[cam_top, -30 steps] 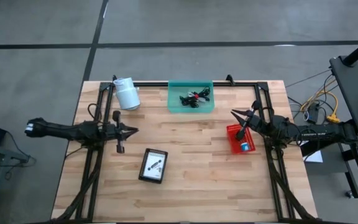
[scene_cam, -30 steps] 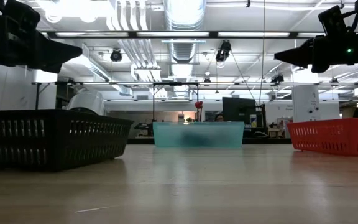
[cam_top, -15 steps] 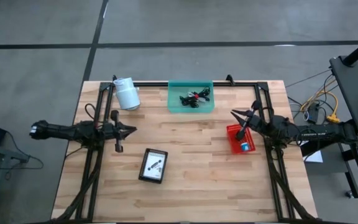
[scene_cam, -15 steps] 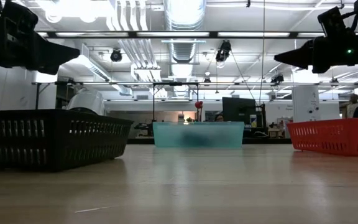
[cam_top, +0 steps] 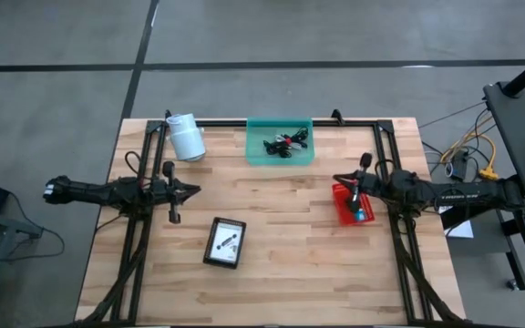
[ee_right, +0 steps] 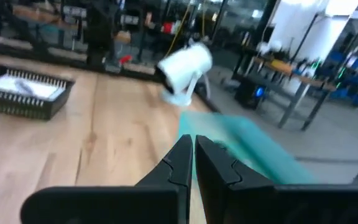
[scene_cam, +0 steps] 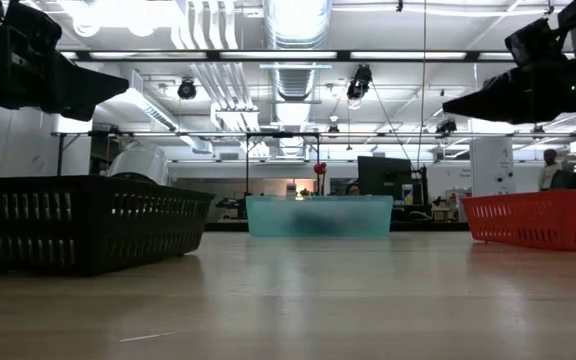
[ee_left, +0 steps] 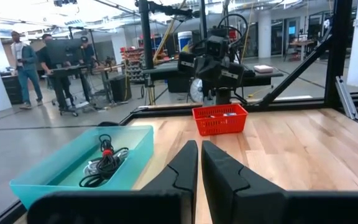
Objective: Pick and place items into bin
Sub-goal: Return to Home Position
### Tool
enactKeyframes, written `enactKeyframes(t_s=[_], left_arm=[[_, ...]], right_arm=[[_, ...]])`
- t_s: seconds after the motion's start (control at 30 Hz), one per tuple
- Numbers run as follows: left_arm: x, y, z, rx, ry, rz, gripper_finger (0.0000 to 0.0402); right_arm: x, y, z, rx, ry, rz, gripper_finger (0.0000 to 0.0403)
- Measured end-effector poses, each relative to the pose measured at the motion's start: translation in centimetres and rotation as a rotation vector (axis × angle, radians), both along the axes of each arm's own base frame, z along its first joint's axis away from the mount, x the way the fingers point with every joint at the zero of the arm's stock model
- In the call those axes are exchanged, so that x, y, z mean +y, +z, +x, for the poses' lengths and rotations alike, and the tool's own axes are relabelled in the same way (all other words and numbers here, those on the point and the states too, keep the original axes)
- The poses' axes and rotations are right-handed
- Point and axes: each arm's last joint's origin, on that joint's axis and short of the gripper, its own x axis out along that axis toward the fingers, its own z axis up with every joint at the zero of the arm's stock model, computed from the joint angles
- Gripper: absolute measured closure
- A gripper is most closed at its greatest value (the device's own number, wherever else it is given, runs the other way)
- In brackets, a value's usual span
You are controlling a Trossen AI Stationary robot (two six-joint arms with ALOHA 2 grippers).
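A teal bin (cam_top: 253,155) stands at the table's far middle and holds tangled black and red-black cables (cam_top: 285,143), also seen in the left wrist view (ee_left: 104,163). A black basket (cam_top: 208,255) near the middle holds a white card (cam_top: 227,239) with small dark pieces on it. A red basket (cam_top: 340,208) on the right holds a blue piece (cam_top: 360,215). My left gripper (cam_top: 197,190) hovers shut, left of the black basket. My right gripper (cam_top: 335,179) hovers shut over the red basket's far left corner. Both point toward the table's middle.
A white cylindrical device stands tilted at the far left, beside the teal bin. A black frame (cam_top: 354,121) runs along the far edge and down both sides. Bare wood lies between the baskets and along the near edge. People stand in the room beyond (ee_left: 27,59).
My right gripper has rolled about its own axis over the red basket and tipped its fingertips slightly down. The baskets, the bin and their contents have stayed put.
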Motion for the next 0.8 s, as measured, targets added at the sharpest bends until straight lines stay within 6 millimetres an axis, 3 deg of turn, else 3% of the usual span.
enactKeyframes(t_s=[0.27, 0.8], left_arm=[[0.0, 0.0, 0.0, 0.002, 0.000, 0.001, 0.0395], [0.0, 0.0, 0.0, 0.000, -0.003, -0.003, 0.0395]], right_arm=[[0.4, 0.4, -0.1, 0.091, 0.134, 0.153, 0.0394], [0.6, 0.4, -2.3, -0.069, 0.145, 0.186, 0.0394]])
